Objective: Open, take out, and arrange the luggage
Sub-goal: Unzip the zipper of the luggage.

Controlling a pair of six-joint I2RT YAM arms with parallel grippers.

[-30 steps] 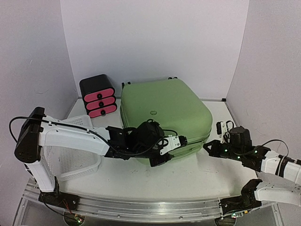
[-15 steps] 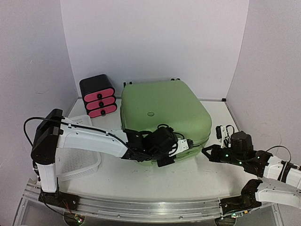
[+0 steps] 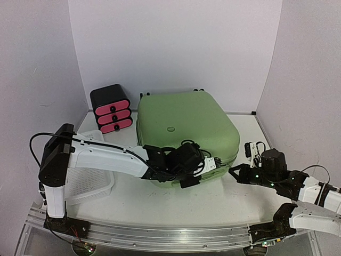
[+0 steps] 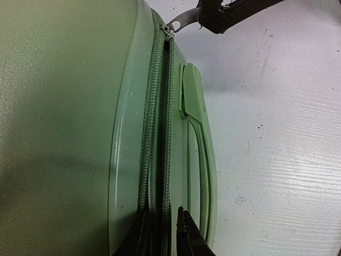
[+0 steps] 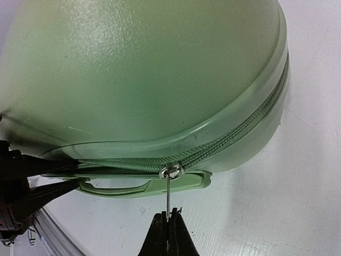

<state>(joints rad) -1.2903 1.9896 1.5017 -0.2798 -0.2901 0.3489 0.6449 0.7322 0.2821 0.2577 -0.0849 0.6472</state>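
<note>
The light-green luggage (image 3: pixel 184 120) lies flat in the middle of the table. Along its front side the zipper is parted, with a dark gap in the left wrist view beside the moulded handle (image 4: pixel 194 138). My left gripper (image 4: pixel 164 232) is at that front side, and its narrow jaws pinch the lower zipper edge (image 4: pixel 169 160). In the top view it is low against the shell (image 3: pixel 214 163). My right gripper (image 5: pixel 169 217) is shut on the thin metal zipper pull (image 5: pixel 168 194), which hangs from the slider (image 5: pixel 171 170) near the front right corner (image 3: pixel 233 172).
A black drawer box with pink fronts (image 3: pixel 111 109) stands at the back left beside the luggage. A white perforated basket (image 3: pixel 85 173) sits at the left under my left arm. White walls close in the back and both sides.
My left arm has reached further right along the luggage front and its jaws have narrowed onto the zipper edge. The right gripper drew slightly right and lower with the pull, then held still.
</note>
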